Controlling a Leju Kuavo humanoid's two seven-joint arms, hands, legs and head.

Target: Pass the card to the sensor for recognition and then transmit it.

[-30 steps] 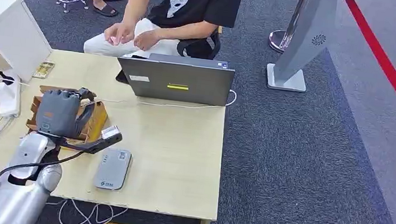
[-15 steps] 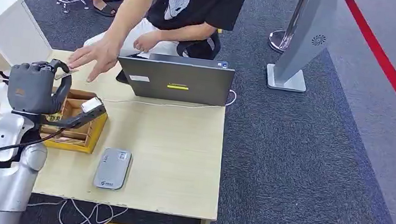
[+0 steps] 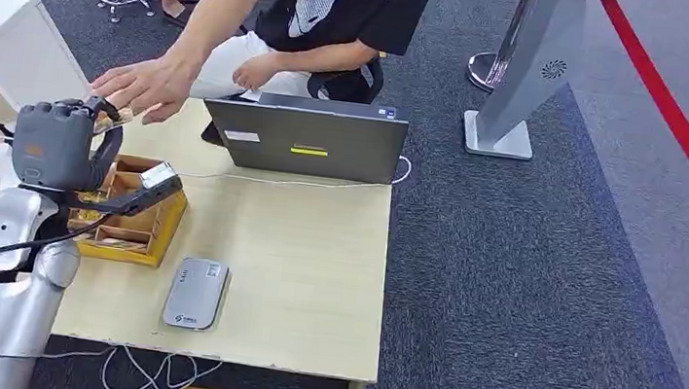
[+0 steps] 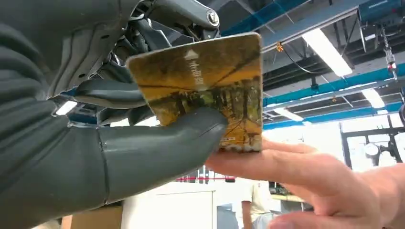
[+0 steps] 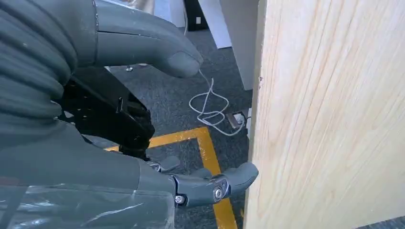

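The robot's grey left hand (image 3: 54, 144) is raised above the near-left part of the pale wooden table (image 3: 302, 278), on the end of its silver arm (image 3: 7, 283), and it holds a yellow-brown picture card (image 4: 200, 88) pinched between the thick grey thumb (image 4: 157, 148) and the darker fingers (image 4: 112, 93) behind it. In the left wrist view the card stands edge-out from the hand, with a landscape print and a line of pale characters on its face. A seated person in a black printed T-shirt (image 3: 343, 3) reaches across the table's far edge; their outstretched hand (image 3: 142, 88) meets the robot's fingertips, and up close the person's fingers (image 4: 286, 169) lie against the card's free end (whether they actually grip it cannot be told).

Below the raised hand sits an open wooden compartment box (image 3: 126, 228) holding more cards. The flat grey rounded card sensor (image 3: 196, 293) lies on the table near the front edge, just beside the box and well apart from the held card. A grey laptop (image 3: 306, 138) stands at the far edge, its lid back toward the camera.

The robot's right hand (image 5: 157, 119) hangs beside the table's light wood top, thumb and fingers apart and nothing between them, above dark carpet with a yellow floor line (image 5: 210, 157) and a loop of white cable (image 5: 210, 107).
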